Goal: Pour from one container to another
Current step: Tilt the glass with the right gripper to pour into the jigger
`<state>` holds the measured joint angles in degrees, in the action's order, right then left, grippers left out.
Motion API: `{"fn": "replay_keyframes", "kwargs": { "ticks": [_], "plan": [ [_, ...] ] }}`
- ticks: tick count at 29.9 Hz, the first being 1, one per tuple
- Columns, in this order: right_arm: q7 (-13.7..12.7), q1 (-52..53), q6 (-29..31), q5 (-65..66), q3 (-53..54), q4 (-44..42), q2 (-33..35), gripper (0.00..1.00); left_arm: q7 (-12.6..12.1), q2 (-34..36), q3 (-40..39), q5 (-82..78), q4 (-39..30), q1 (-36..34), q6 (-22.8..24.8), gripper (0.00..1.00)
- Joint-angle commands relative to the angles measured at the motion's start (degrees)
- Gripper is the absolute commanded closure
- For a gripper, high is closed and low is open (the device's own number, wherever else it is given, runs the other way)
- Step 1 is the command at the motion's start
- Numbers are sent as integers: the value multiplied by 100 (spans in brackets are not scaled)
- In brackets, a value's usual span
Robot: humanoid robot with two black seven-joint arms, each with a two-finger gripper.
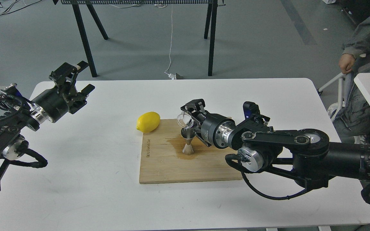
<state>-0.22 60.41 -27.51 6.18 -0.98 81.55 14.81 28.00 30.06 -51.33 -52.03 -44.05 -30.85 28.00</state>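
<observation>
The small clear glass cup [183, 120] is tipped on its side, mouth toward the left, right above the rim of the steel jigger [188, 141]. My right gripper [189, 118] is shut on the cup. The hourglass-shaped jigger stands upright on the wooden board [172, 166], in a dark wet patch. My left gripper [79, 78] hovers open above the table's far left corner, with nothing between its fingers.
A yellow lemon [148, 122] lies at the board's far left corner. The white table [85, 179] carries the board near its middle. A seated person [361, 51] is at the far right, beside a second white table. Black stand legs rise behind the table.
</observation>
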Motion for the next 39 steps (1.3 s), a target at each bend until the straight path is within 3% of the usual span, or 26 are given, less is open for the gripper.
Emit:
{"fn": "replay_keyframes", "kwargs": {
  "ticks": [1, 39],
  "plan": [
    [-5, 84, 0, 67, -139, 19, 31, 56, 0, 0, 0, 0, -7, 0, 0, 1],
    [31, 682, 18, 656, -1008, 1, 57, 56, 0, 0, -9, 0, 2, 0, 0, 1]
  ]
}}
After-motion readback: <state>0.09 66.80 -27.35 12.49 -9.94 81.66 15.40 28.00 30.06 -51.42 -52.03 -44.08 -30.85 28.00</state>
